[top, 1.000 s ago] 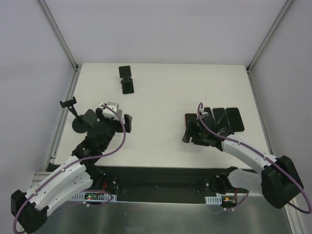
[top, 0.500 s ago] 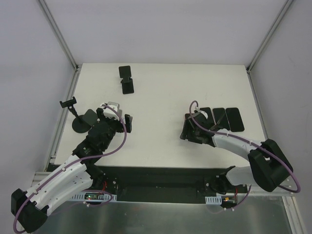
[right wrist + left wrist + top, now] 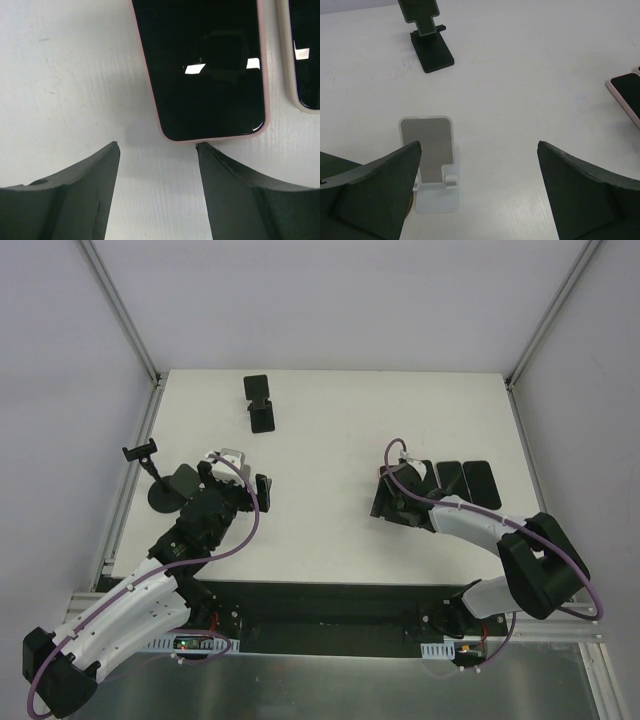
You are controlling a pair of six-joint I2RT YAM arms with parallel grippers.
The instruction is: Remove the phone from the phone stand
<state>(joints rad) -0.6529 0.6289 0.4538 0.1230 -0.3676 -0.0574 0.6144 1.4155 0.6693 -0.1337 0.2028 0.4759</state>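
1. Closest to me, the left gripper (image 3: 479, 146) hangs high over the table (image 3: 330, 430). Its jaws are spread wide and there is nothing between them.
2. Just beside one of its fingers, a white stand (image 3: 429, 150) sits upright on the table with its grey pad facing the wrist camera.
3. On the top view, a black round-base stand (image 3: 160, 495) sits left of that arm, near the table's left edge.
4. On the other side, the right gripper (image 3: 158, 145) is down near the surface. Its jaws are parted and hold nothing; I see only bare table between the fingers.
5. The phone (image 3: 205, 70), in a pink case, lies flat on the table, screen up, just past those fingertips. One edge sits right at a fingertip, but I cannot tell whether they touch.
6. A second phone (image 3: 305, 55) lies flat beside it, slightly apart.
7. Farthest out, a black stand (image 3: 427, 47) sits on the table toward the back.
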